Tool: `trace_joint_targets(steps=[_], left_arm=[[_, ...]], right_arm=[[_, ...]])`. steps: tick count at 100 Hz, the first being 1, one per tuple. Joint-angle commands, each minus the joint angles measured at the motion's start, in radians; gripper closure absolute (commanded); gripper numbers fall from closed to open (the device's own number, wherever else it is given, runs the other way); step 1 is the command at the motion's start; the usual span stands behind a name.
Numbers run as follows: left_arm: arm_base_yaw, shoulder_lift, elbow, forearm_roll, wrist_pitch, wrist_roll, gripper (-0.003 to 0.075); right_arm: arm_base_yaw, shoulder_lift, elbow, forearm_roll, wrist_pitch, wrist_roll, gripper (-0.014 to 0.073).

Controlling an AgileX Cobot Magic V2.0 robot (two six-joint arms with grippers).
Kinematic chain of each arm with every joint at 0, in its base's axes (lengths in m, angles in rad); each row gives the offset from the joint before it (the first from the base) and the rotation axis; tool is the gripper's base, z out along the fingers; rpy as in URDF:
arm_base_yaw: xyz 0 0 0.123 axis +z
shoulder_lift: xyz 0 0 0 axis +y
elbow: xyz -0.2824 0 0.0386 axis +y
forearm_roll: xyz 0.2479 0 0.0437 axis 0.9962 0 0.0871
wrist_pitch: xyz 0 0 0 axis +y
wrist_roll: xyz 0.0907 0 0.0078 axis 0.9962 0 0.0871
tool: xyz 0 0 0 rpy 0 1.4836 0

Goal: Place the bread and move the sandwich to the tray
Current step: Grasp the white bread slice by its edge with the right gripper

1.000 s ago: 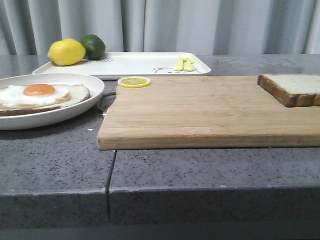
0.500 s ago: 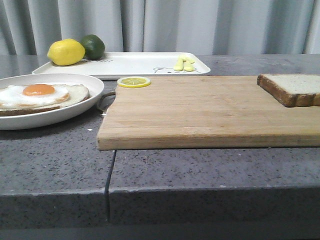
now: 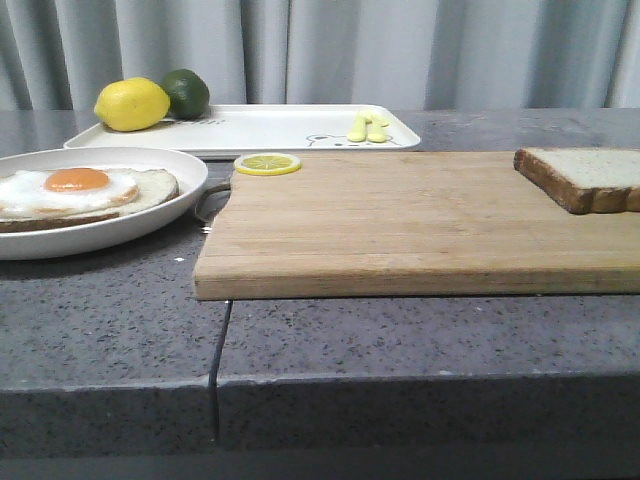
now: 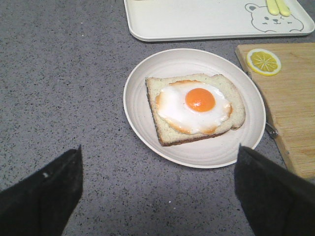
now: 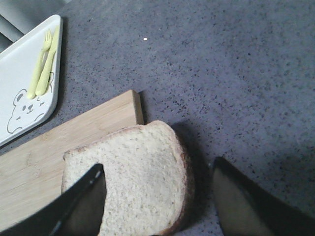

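Bread (image 3: 585,176) sits on the far right end of the wooden cutting board (image 3: 400,225), one corner of the slice overhanging the board's edge onto the grey bench (image 3: 400,340). Right gripper (image 5: 157,204) hovers over it, jaws spread wide, one finger above the slice face, the other out over bare bench; holding nothing.

Open-faced slice with fried egg (image 4: 194,105) lies on the round white plate (image 4: 140,113), left of the board, plate rim just beside the board's metal handle. Only one slice visible under the egg. Left gripper (image 4: 157,194) hangs above the bench near the plate, jaws wide apart, empty.

Tray (image 3: 270,128) is behind the plate and board, flat on the bench. On it: lemon (image 3: 132,104) and lime (image 3: 187,92) touching at the left end, a yellow fork-and-knife pair (image 3: 367,127) next to the bear mark (image 4: 270,18) at the right end. Lemon slice (image 3: 267,163) lies on the board's back-left corner, nearest the tray
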Motion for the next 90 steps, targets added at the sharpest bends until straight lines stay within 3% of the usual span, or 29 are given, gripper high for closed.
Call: trace_joint_targets(steps=[1, 18, 90], left_arm=[[-0.007, 0.008, -0.033, -0.02, -0.068, 0.001, 0.0135], [-0.007, 0.008, -0.033, -0.02, -0.068, 0.001, 0.0135], [-0.007, 0.008, -0.033, -0.02, -0.069, 0.001, 0.0135]], right_arm=[[-0.012, 0.032, -0.013, 0.138, 0.023, -0.098, 0.0117], [-0.012, 0.112, -0.011, 0.226, 0.072, -0.158, 0.0117], [-0.012, 0.295, -0.011, 0.28, 0.182, -0.193, 0.0117]])
